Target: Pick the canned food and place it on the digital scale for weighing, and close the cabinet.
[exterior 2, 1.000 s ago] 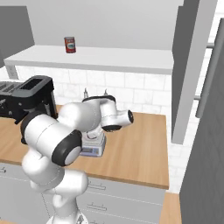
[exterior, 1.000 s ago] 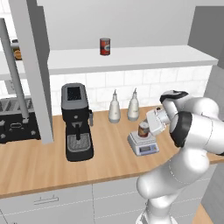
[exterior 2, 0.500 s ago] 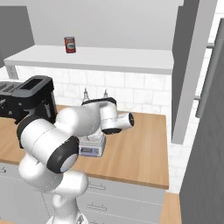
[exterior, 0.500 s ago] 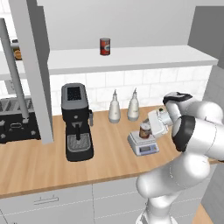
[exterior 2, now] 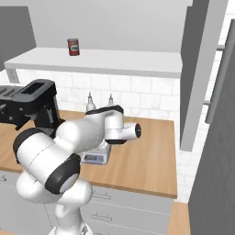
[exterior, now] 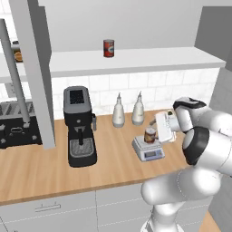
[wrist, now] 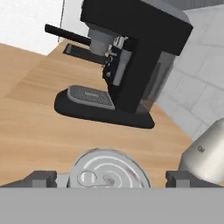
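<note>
Can [exterior: 150, 134] w/ orange-tan label, text unreadable, on scale [exterior: 148, 149]; tool [wrist: 111, 178] open.

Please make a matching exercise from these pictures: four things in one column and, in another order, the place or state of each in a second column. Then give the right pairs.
Things:
1. small dark-red can with orange-tan label
2. red can with whitish label
3. black coffee machine
4. robot's claw

Places or states:
A. high on the pale shelf
B. open, a finger on each side of a can top
C. on the flat silver-grey digital scale
D. on the wooden counter, left of the scale

Pairs: 1-C, 2-A, 3-D, 4-B
</note>
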